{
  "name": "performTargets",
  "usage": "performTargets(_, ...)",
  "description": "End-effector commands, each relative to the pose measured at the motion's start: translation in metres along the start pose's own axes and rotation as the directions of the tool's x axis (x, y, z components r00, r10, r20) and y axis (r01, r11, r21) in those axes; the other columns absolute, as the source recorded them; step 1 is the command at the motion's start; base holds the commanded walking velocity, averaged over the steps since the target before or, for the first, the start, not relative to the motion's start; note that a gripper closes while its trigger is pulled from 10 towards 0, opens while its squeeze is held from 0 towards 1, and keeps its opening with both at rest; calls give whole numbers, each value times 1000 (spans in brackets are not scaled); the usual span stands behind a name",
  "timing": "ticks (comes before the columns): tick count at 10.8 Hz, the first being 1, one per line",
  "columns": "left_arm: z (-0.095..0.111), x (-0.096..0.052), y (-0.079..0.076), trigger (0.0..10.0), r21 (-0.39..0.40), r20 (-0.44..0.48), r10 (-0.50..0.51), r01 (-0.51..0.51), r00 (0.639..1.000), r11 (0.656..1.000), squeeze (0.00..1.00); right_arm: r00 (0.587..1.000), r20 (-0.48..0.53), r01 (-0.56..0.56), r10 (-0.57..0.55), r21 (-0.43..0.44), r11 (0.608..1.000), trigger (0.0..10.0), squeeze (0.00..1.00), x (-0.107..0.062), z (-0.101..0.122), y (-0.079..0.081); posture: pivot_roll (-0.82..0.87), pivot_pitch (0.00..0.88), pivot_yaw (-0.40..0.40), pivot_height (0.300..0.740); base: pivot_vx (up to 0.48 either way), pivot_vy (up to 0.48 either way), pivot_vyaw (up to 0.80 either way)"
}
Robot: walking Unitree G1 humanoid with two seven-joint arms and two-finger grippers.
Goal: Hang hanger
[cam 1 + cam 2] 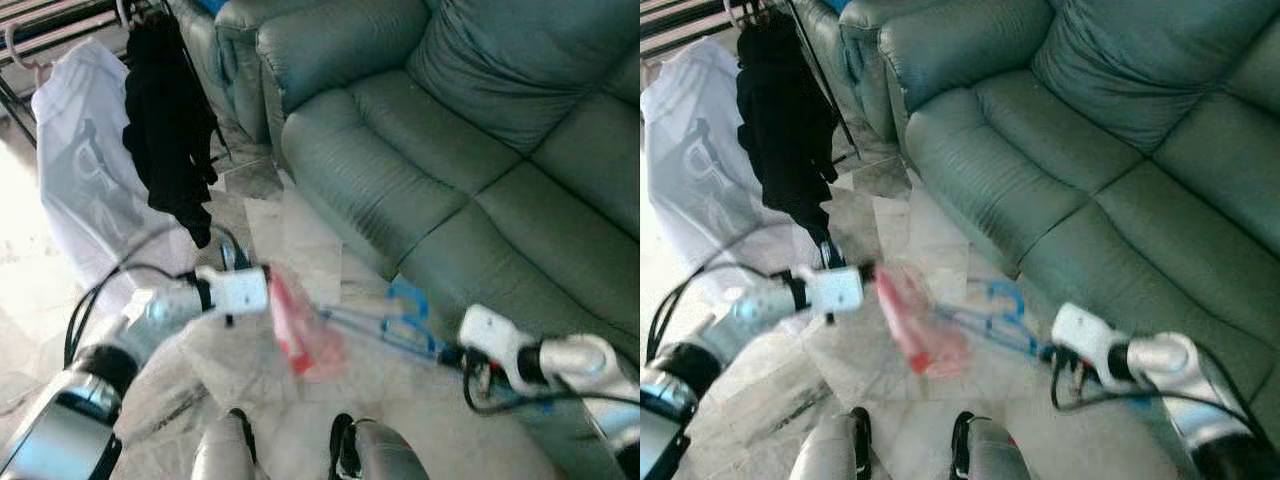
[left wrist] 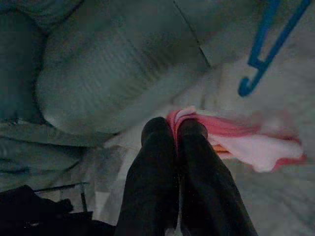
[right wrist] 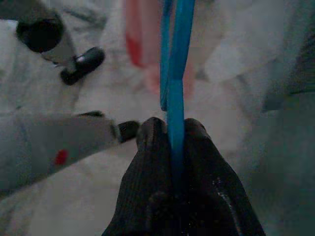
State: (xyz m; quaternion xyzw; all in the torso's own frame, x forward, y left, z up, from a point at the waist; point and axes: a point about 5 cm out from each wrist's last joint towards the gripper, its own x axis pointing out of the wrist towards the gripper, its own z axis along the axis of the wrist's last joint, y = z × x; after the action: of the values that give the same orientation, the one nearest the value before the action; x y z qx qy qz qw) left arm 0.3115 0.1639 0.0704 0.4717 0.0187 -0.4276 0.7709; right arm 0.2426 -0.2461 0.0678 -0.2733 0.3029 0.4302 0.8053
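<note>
Early stage: the right tool (image 3: pixel 170 129) is clamped on the thin blue plastic hanger (image 1: pixel 400 322), the left tool (image 2: pixel 174 129) pinches the pink-and-white cloth (image 1: pixel 300 330) (both above the floor); hanging remains.

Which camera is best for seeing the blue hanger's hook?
Either eye view: the blue hanger's hook shows, though blurred, near the pink cloth. The right wrist view shows its bar pinched between the right gripper's fingers. The left wrist view shows only the end of the hanger's arm.
</note>
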Motion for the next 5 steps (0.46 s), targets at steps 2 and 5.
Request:
performTargets(2,0,0,-12,10000,-16,15,-36,36,999,999,0,998,22,-53,53,-14,999,10000,0,6,3,9,-33,180,-44,740,0,0,0)
performTargets(5,11,10,-13,10000,-77,65,-3,8,998,997,0,996,40,-74,75,-23,997,10000,0,8,7,4,-41,181,-58,740,0,0,0)
